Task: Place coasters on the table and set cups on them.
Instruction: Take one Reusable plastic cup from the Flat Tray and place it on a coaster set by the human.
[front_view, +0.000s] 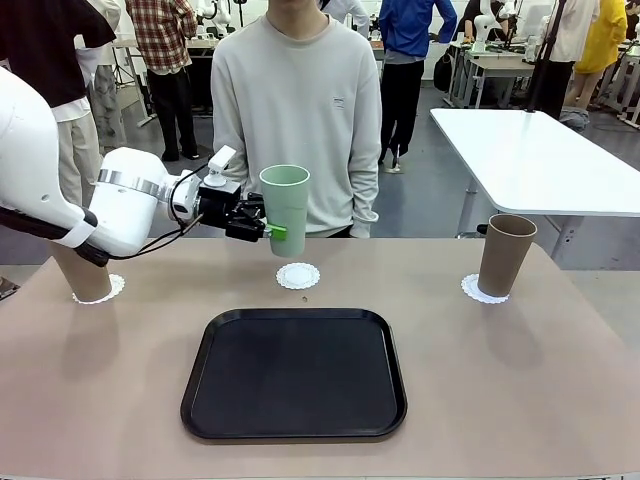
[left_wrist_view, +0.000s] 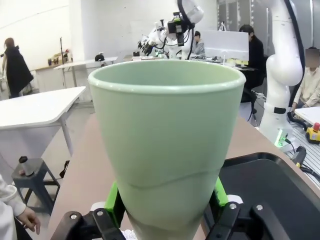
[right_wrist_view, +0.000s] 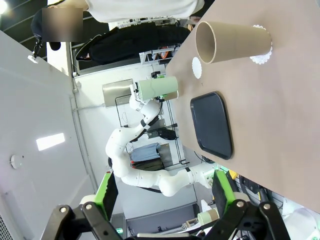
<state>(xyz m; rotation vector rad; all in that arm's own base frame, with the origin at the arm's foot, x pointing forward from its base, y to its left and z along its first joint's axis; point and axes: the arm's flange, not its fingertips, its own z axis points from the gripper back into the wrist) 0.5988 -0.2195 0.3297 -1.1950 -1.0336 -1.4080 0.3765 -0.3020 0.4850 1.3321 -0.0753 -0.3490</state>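
Three cups, three lacy paper coasters! The left gripper (front_view: 268, 228) clamps the smooth mint green cup (front_view: 285, 207) low on its tapered body, in the air above the bare middle coaster (front_view: 298, 275). Two matte tan cups (front_view: 506, 254) stand on the outer coasters (front_view: 470, 290). The right gripper (right_wrist_view: 162, 210) hangs open with nothing between its green pads.

No legible text or labels anywhere.
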